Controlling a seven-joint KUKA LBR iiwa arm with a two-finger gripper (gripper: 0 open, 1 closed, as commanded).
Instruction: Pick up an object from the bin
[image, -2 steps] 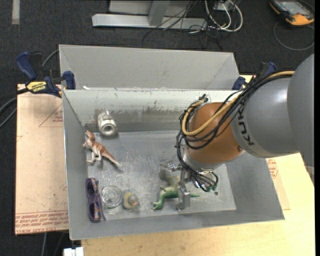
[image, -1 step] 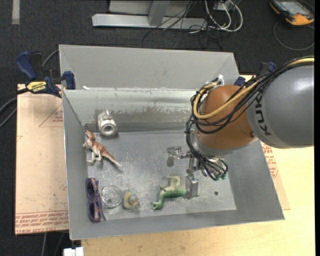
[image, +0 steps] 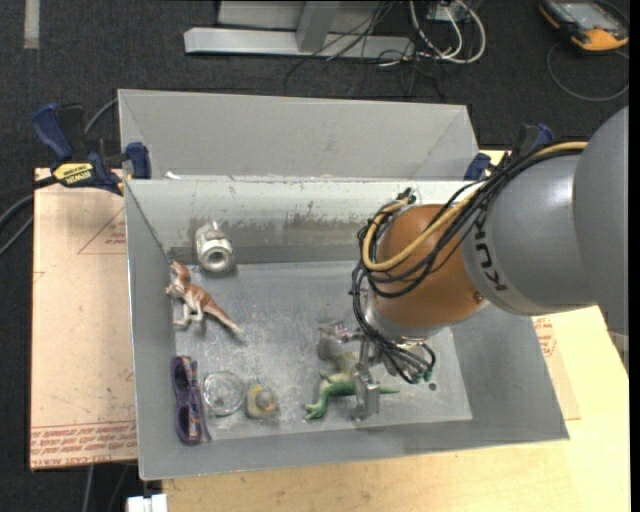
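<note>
Along the near wall of the grey metal bin (image: 150, 330), purple toy sunglasses (image: 185, 400), a clear plastic dome (image: 222, 392) and a small round trinket (image: 262, 401) are seen lying in a row at the left. Just right of them, near the middle, a green toy dinosaur (image: 328, 393) is lain, over which the pincer (image: 348, 372) is set with fingers spread. Farther left, an orange toy dinosaur (image: 197, 297) and a silver metal cylinder (image: 214, 248) are found.

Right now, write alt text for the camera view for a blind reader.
The robot's hand is down at a green toy lizard by the bin's near wall. Left of it lie purple sunglasses, an orange toy dinosaur and a silver cylinder.
</note>
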